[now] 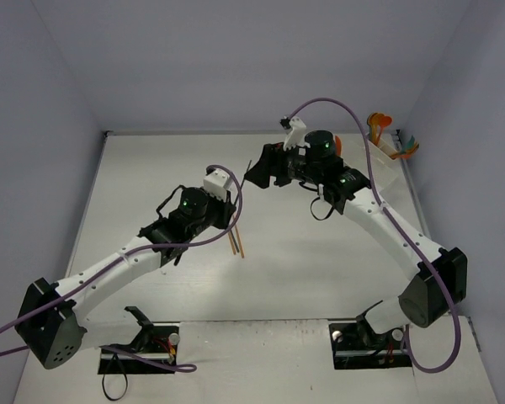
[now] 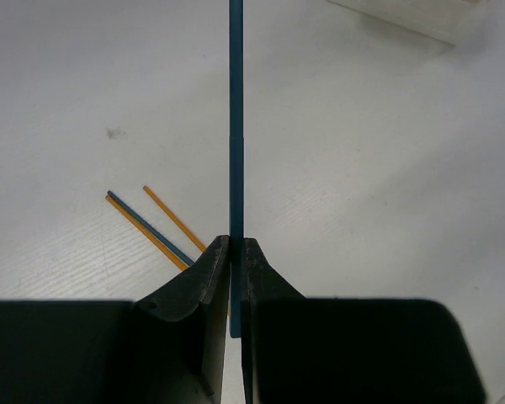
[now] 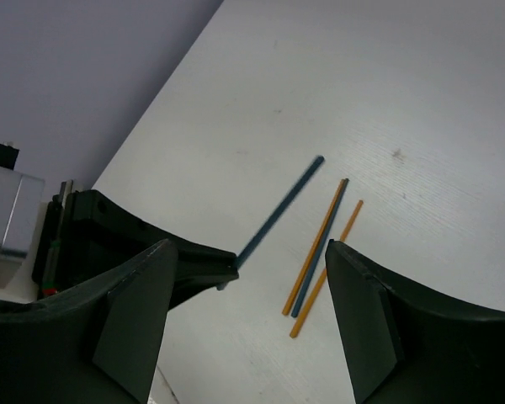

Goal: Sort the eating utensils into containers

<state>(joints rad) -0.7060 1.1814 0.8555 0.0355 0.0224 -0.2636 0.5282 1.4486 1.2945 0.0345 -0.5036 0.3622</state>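
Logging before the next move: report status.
Left gripper shut on thin dark blue plastic utensil. Right gripper open, empty. Three loose orange and blue plastic utensils on white table nearby.

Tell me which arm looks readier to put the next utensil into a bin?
Probably the right arm: the left gripper is shut on a blue utensil, which first needs handing over to the right gripper. The right gripper hangs open and empty.
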